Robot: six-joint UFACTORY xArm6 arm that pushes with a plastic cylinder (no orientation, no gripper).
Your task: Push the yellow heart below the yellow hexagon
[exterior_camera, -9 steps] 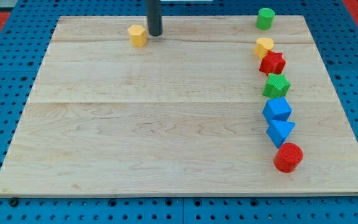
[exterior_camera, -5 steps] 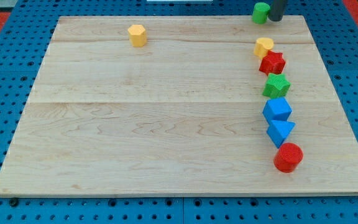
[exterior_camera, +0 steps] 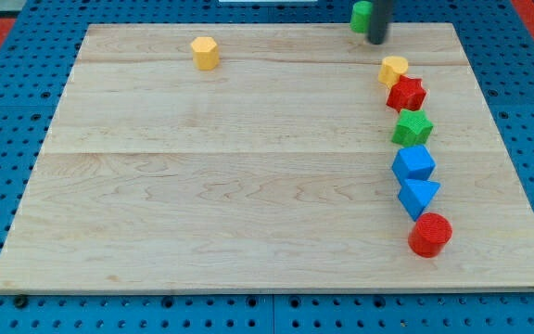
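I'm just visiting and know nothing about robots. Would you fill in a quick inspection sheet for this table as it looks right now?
Surface: pale wooden board on a blue pegboard.
Job's things: yellow heart at the view's right, touching the red star; yellow hexagon far off at the view's upper left.
Clutter: green cylinder at the top edge; below the red star, a column of green star, blue cube, blue triangle, red cylinder.
Jaws: none; my tip is just right of the green cylinder, above the heart.
Cables: nothing seen.
Surroundings: red strips at the top corners.
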